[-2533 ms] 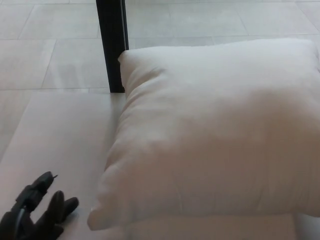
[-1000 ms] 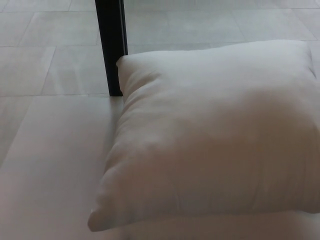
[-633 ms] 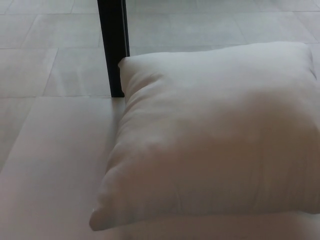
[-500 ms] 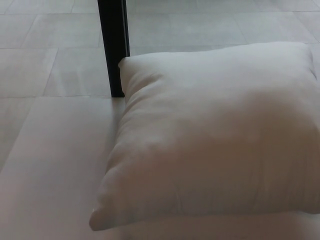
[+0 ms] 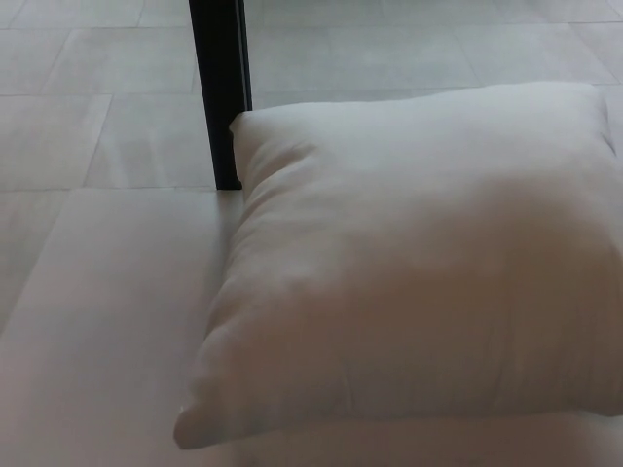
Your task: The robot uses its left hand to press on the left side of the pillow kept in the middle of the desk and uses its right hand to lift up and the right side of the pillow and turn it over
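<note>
Pillow: plump white fabric pillow (image 5: 419, 263) lies flat on the pale bench (image 5: 107, 321).
Post: black upright post (image 5: 220, 88) at 11 o'clock, touching its corner.
Hands: neither shows.

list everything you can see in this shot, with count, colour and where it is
pillow: 1, white, lying flat on the desk, filling the centre and right of the picture, cut off at the right edge
desk: 1, pale beige top, bare part to the left of the pillow
post: 1, black, upright, behind the desk's far edge at the pillow's far left corner
floor: pale grey tiles, beyond the desk
robot's left hand: not in view
robot's right hand: not in view
</note>
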{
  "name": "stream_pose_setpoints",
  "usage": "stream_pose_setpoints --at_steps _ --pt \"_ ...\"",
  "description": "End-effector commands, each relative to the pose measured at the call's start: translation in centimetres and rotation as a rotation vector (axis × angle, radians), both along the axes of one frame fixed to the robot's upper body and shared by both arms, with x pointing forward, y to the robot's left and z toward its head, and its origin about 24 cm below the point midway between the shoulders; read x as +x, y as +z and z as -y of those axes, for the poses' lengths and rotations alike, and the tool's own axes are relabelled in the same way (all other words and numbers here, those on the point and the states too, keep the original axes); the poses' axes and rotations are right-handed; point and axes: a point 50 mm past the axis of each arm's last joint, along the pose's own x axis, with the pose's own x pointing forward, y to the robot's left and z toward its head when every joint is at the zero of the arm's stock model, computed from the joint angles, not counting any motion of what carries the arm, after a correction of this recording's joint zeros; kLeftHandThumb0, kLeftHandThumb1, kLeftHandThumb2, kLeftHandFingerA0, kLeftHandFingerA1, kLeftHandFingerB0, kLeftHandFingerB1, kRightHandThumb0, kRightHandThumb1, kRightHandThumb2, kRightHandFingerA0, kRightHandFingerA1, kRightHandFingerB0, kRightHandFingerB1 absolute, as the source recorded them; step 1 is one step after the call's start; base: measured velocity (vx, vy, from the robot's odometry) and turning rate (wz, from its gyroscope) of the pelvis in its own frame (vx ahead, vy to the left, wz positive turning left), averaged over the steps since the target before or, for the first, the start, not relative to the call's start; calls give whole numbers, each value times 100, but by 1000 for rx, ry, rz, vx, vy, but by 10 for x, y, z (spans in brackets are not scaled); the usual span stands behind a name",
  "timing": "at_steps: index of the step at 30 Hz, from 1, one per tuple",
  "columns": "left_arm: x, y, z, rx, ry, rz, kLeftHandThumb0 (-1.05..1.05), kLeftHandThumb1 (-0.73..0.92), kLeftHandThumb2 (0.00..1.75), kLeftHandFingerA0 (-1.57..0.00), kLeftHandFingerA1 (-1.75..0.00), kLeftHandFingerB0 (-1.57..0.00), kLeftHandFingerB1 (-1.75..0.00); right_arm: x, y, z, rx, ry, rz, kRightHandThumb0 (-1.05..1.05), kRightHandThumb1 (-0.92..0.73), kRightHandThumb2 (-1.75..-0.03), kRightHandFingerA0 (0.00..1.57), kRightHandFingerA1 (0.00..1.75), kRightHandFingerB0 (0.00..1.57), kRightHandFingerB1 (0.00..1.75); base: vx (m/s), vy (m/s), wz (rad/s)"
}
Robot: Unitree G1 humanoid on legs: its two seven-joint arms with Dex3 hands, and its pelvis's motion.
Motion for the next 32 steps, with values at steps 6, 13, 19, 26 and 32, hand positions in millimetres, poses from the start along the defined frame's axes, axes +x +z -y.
stream_pose_setpoints --at_steps 6,13,19,26,32 --pt "4 3 -4 -2 5 46 -70 30 75 -15 -69 -20 -78 0 -2 -2 -22 39 -13 -58 -45 -80 43 77 18 59 0 0 0" --pt "3 5 -3 3 -42 65 -76 36 81 -12 -67 -23 -76 0 -1 -3 -11 66 -3 -59 -58 -57 37 79 18 60 0 0 0" --pt "3 3 -3 -5 7 51 -72 42 53 -17 -73 -33 -85 -2 -1 -3 -22 83 -17 -65 -60 -58 35 76 21 57 0 0 0" --pt "9 2 -4 8 -36 1 -75 46 55 -34 -76 -36 -83 4 -2 -3 -11 84 10 -65 -45 -81 38 74 20 61 0 0 0" --pt "5 3 -4 34 -101 -46 -78 48 55 -34 -75 -36 -85 0 -3 -4 -23 105 -28 -65 -43 -87 47 77 23 60 0 0 0"
